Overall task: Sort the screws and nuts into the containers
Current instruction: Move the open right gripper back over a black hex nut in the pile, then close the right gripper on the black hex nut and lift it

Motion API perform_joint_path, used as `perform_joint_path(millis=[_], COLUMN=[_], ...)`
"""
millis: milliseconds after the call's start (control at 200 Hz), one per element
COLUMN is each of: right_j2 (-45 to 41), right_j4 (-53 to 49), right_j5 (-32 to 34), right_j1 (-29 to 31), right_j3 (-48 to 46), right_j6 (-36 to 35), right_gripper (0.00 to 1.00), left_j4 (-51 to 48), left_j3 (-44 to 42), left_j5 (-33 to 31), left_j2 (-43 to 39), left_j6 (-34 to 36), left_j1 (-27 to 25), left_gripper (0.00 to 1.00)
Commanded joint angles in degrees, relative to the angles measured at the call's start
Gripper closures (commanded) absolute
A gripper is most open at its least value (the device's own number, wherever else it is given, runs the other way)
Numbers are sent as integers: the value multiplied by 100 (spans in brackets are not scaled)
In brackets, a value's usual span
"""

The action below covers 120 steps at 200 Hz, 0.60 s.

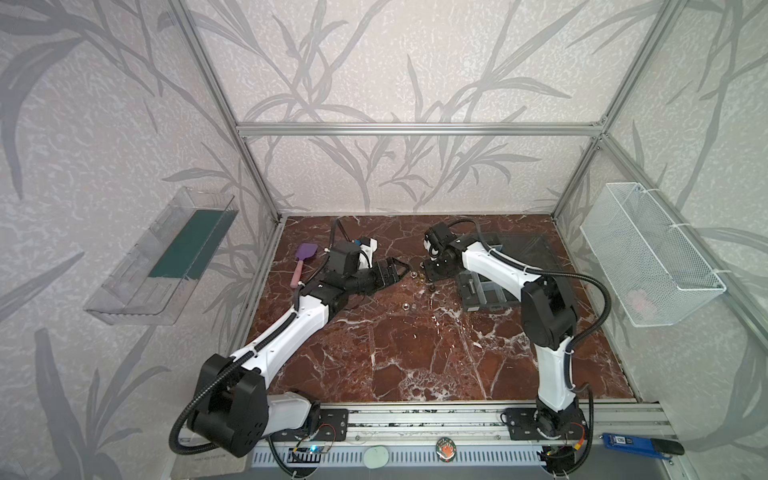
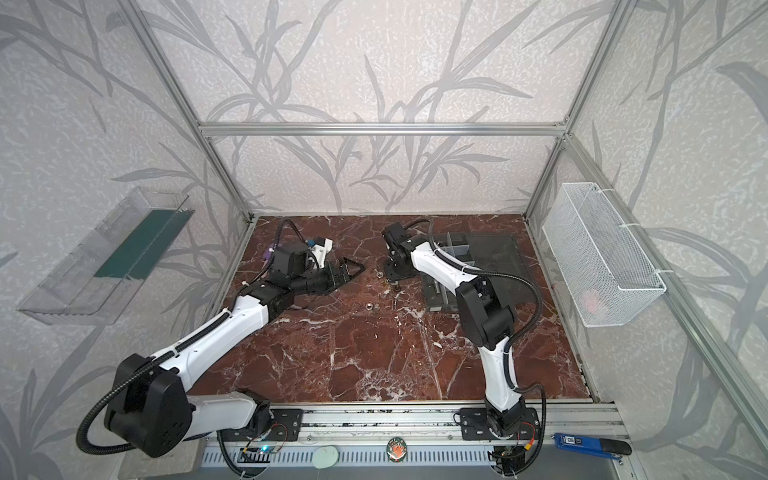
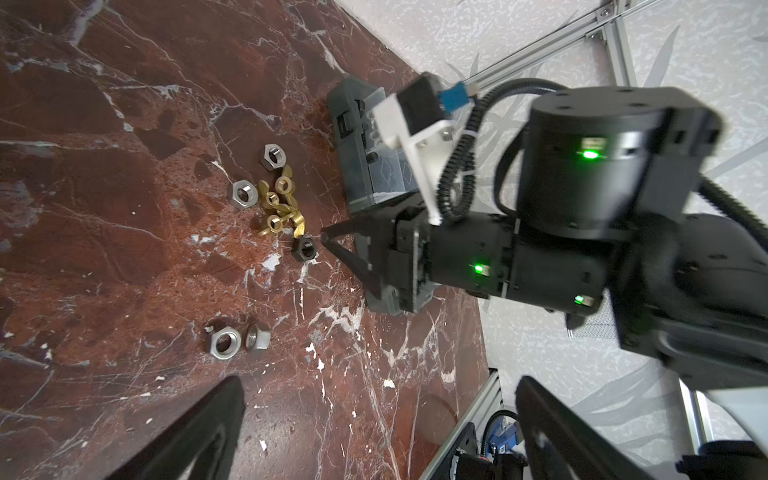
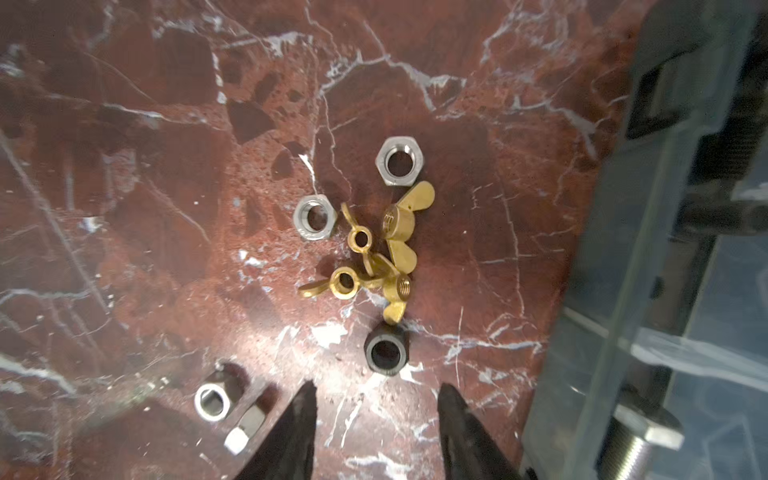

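Observation:
Loose nuts lie mid-table: silver hex nuts (image 4: 400, 161) (image 4: 315, 217), a tangle of brass wing nuts (image 4: 388, 249) (image 3: 279, 203), one black nut (image 4: 386, 353) (image 3: 304, 248), and a silver pair (image 4: 212, 402) (image 1: 406, 306) apart. My right gripper (image 4: 377, 392) (image 1: 432, 283) points down at the table, open and empty, with the black nut just ahead of its tips. The left gripper (image 3: 380, 399) (image 1: 400, 268) hovers open beside the pile, holding nothing. The grey organizer box (image 1: 473, 308) (image 4: 665, 249), with the containers, stands right of the nuts, a silver screw (image 4: 642, 432) inside.
The box's clear lid (image 1: 525, 249) lies open behind my right arm. A purple spatula (image 1: 305, 259) rests at the back left. A white wire basket (image 1: 648, 253) hangs on the right wall, a clear shelf (image 1: 162, 257) on the left one.

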Motion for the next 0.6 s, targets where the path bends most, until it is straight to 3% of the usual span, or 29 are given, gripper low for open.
perform_joint_path(millis=[0, 595], right_j2=[218, 638], right_j4=[-277, -119], right_j5=[150, 123], right_j1=[-1, 74], right_j3=[225, 14], right_j6=[-36, -429], right_gripper=[51, 50], left_j4=[59, 193], left_j3=[-81, -117], left_j5=[117, 176], left_j2=[-201, -31], left_j6=[-15, -97], left_j1=[48, 67], left_gripper=[1, 1])
